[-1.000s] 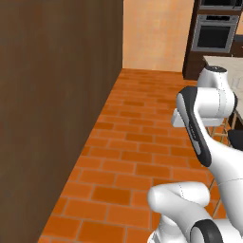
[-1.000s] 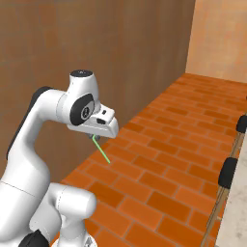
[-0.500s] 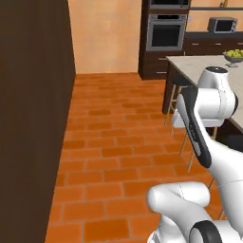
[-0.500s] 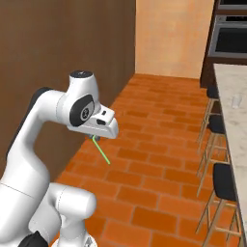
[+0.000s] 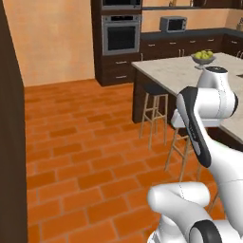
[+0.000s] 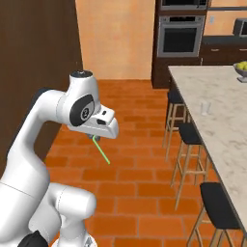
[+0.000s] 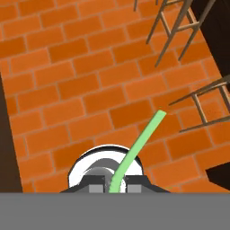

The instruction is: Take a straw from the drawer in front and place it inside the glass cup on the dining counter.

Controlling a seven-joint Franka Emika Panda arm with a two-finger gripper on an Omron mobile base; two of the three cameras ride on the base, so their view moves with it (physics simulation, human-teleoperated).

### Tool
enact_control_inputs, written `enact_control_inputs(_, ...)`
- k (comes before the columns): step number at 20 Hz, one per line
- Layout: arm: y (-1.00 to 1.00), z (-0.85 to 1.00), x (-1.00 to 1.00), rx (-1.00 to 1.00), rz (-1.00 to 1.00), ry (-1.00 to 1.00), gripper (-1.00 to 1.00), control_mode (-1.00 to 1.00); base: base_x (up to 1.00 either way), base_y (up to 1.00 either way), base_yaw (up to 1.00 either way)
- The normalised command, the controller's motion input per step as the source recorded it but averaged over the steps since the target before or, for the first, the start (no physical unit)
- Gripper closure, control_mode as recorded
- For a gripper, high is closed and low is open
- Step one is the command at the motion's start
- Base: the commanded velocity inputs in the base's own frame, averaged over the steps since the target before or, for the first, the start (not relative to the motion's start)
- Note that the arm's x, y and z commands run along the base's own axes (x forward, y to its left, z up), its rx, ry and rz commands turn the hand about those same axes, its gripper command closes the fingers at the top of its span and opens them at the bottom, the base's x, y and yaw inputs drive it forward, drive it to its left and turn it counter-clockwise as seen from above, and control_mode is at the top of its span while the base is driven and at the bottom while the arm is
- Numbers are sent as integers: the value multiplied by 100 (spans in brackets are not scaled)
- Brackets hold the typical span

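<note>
My gripper [image 6: 95,138] hangs under the white hand, high above the brick floor, shut on the top of the thin light-green straw [image 6: 102,151]. The straw slants down and away from the fingers. In the hand view the straw [image 7: 139,141] rises from between the fingertips of the gripper [image 7: 116,186] over the bricks. The small clear glass cup [image 6: 206,107] stands upright on the beige dining counter [image 6: 219,128], far to the right of the gripper. The same dining counter [image 5: 173,71] runs along the right of the left base view. The drawer is out of view.
Dark-seated bar stools [image 6: 186,135] [image 5: 154,91] line the counter's near side. A bowl of green fruit [image 5: 203,57] sits at its far end. Wall ovens [image 5: 121,35] and a microwave [image 5: 172,23] stand at the back. A tall dark cabinet [image 6: 34,53] is on the left.
The whole picture has swung: the base has turned, so the dark cabinet slid off to the left and the counter, stools and ovens came into view. The arm keeps its pose, with the straw still held.
</note>
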Motion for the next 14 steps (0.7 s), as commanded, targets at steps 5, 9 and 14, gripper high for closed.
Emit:
enact_control_inputs(5,0,0,0,0,0,0,100,100,93,47,-46)
enact_control_inputs(9,0,0,0,0,0,0,100,100,84,58,-47)
enact_control_inputs(14,0,0,0,0,0,0,100,100,78,61,-47)
